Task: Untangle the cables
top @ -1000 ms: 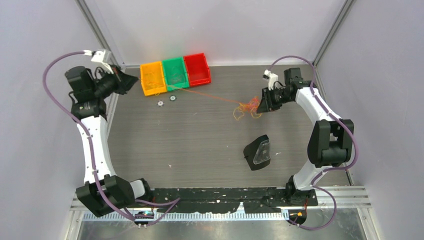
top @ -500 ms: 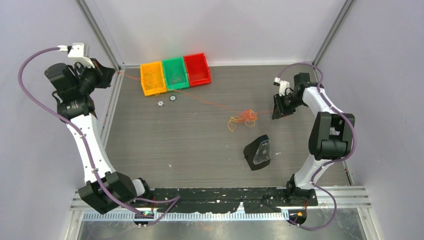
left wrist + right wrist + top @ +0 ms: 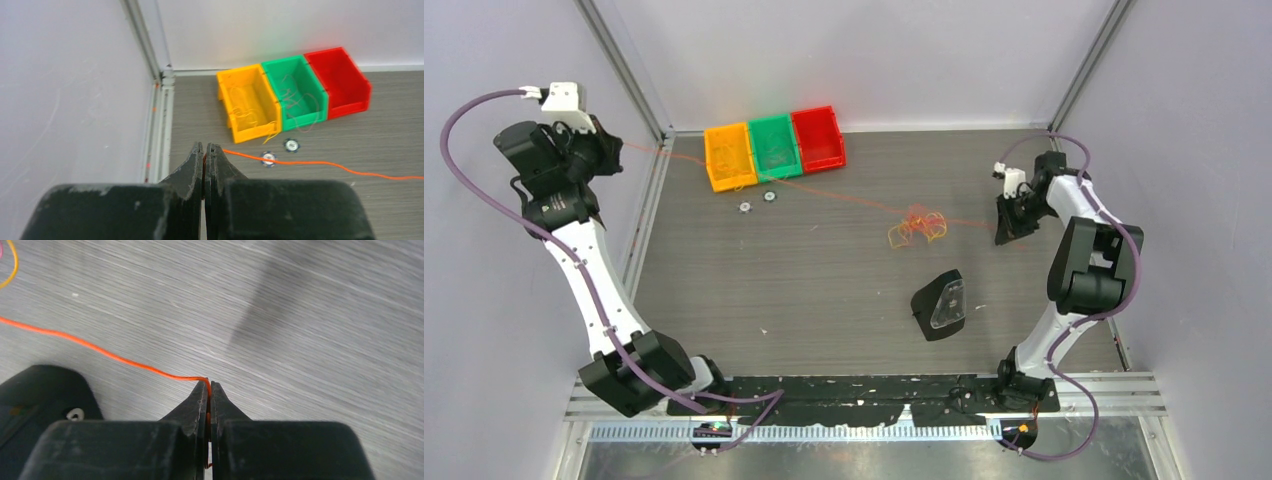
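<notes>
The cables (image 3: 916,226) are a small knot of thin red, orange and yellow wires right of the table's centre. One orange strand (image 3: 824,193) runs taut from the knot to the far left, where my left gripper (image 3: 612,147) is shut on its end, out past the table's left edge. In the left wrist view the strand (image 3: 320,163) leaves the closed left gripper (image 3: 205,147). A second length runs right from the knot to my right gripper (image 3: 1004,232). In the right wrist view the right gripper (image 3: 209,384) is pinched on that orange wire (image 3: 100,351).
Orange (image 3: 729,156), green (image 3: 775,146) and red (image 3: 818,138) bins stand in a row at the back; the orange and green ones hold thin wires. Two small round discs (image 3: 746,207) (image 3: 770,197) lie before them. A black holder with a clear piece (image 3: 940,305) sits near the right arm.
My left gripper drew further left and back with the orange strand. My right gripper moved right, away from the knot, and shut on a wire. The strand now runs straighter.
</notes>
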Action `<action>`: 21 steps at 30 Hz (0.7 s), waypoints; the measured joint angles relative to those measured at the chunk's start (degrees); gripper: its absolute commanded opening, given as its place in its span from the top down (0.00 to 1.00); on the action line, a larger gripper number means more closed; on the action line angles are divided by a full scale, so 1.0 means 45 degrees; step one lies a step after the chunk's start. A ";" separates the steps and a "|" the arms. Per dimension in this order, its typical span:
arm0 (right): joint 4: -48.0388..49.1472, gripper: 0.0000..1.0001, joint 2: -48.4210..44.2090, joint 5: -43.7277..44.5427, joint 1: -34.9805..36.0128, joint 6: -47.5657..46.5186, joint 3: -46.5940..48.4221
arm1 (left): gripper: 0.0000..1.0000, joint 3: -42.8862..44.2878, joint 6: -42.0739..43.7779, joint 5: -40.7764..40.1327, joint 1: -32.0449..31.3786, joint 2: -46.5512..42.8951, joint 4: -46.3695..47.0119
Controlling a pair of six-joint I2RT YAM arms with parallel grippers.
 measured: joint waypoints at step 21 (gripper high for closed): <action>-0.0695 0.95 0.1093 0.0763 -0.2186 -0.1486 0.1229 | 1.00 -0.0267 -0.0699 0.2725 0.0325 0.0034 0.0189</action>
